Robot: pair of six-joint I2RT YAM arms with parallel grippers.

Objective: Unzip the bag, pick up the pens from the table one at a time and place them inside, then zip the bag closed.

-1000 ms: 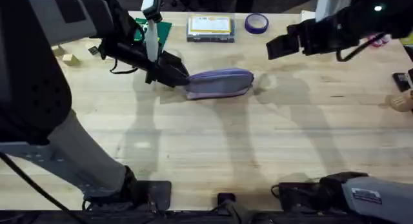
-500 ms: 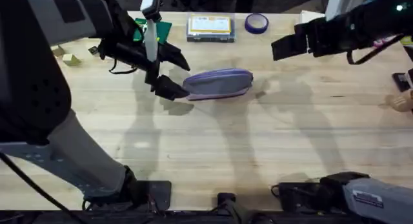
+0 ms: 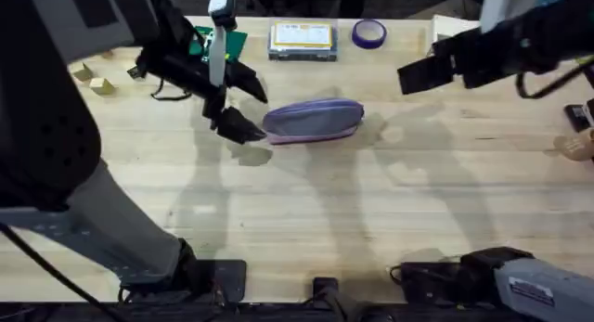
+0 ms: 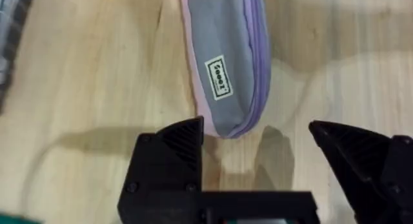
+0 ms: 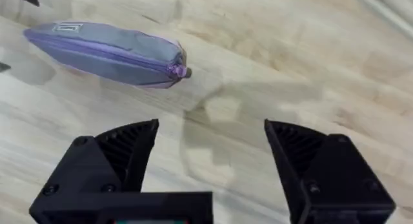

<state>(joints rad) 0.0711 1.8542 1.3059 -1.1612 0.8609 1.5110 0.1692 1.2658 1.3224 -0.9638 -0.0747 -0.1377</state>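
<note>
The lilac-purple bag lies on the pale wood table, its zipper closed with the pull at its right end. My left gripper is open just off the bag's left end, one finger on either side and neither touching it. In the left wrist view the bag with its small label lies just ahead of the open left gripper. My right gripper hangs open above the table, off to the bag's right; from its own camera the bag is well beyond the right gripper. The pens are out of view.
A clear flat box with a yellow label and a purple tape roll sit at the back edge. A green item lies behind the left arm, and small wooden blocks sit at the far left. Bare table stretches in front of the bag.
My left gripper opened beside the bag's left end. The right arm moved further right. The bag stayed put.
</note>
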